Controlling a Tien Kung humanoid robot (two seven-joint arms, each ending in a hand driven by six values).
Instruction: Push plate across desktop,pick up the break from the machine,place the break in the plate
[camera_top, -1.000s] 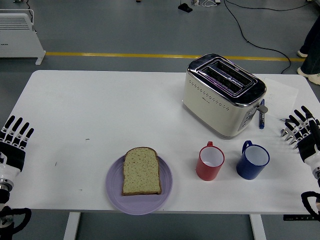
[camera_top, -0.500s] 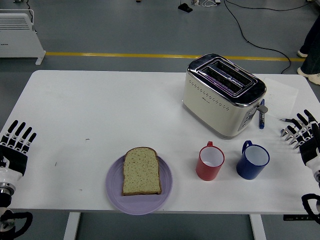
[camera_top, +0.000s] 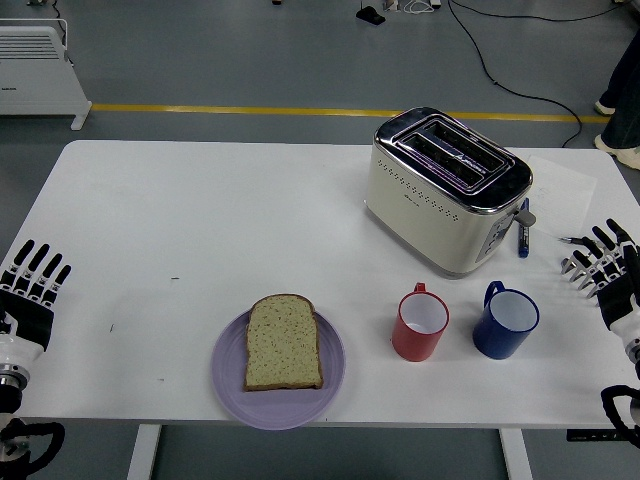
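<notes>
- While both hands sit back at the tabletop's (camera_top: 200, 210) side edges, the left hand (camera_top: 28, 295) and the right hand (camera_top: 610, 270) show fingers spread and straight, holding nothing.
- Nearer the middle, the bread slice (camera_top: 284, 342) lies flat on the purple plate (camera_top: 225, 375), close to the front edge (the toaster's (camera_top: 440, 195) slots look empty).
- Bread this thin is probably light, soft and crumbly; a gentle pinch across opposite crust edges should suit it.
- Likely smooth, the plate should slide from a rim push.
</notes>
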